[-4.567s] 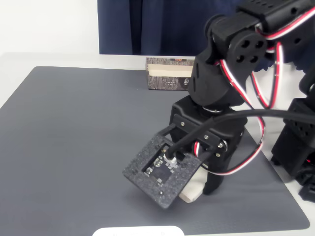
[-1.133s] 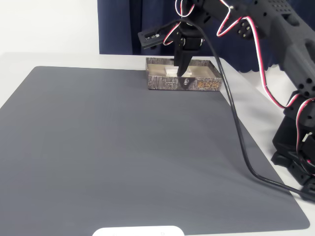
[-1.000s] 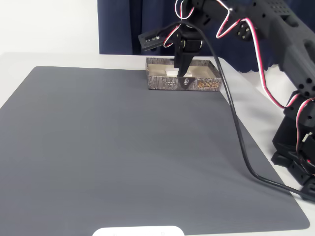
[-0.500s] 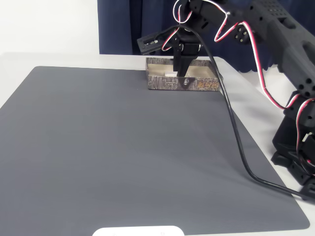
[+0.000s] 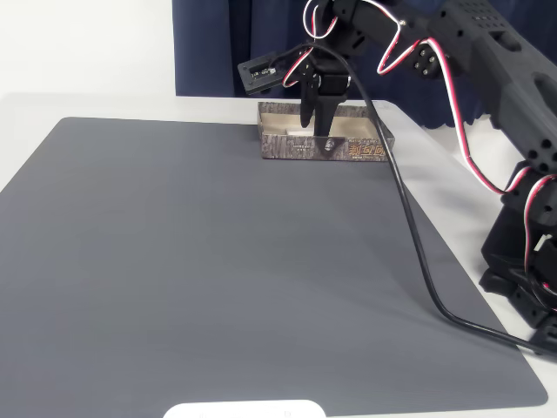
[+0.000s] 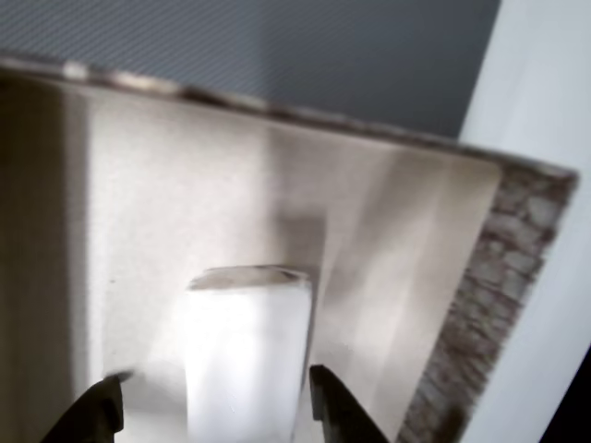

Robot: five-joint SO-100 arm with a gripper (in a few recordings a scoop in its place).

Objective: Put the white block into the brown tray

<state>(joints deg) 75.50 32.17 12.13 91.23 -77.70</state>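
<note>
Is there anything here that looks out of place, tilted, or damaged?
Nothing stands out. The brown tray sits flat at the far edge of the grey mat, and the white block lies on its cream floor, between the open jaws of the gripper. No damage shows.

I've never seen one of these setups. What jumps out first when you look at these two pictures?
The black arm with red and white wires reaches from the right of the fixed view, its gripper pointing down into the brown tray at the far edge of the big grey mat. In the wrist view the white block lies on the tray's cream floor between the fingertips, which stand a little apart from its sides.
</note>
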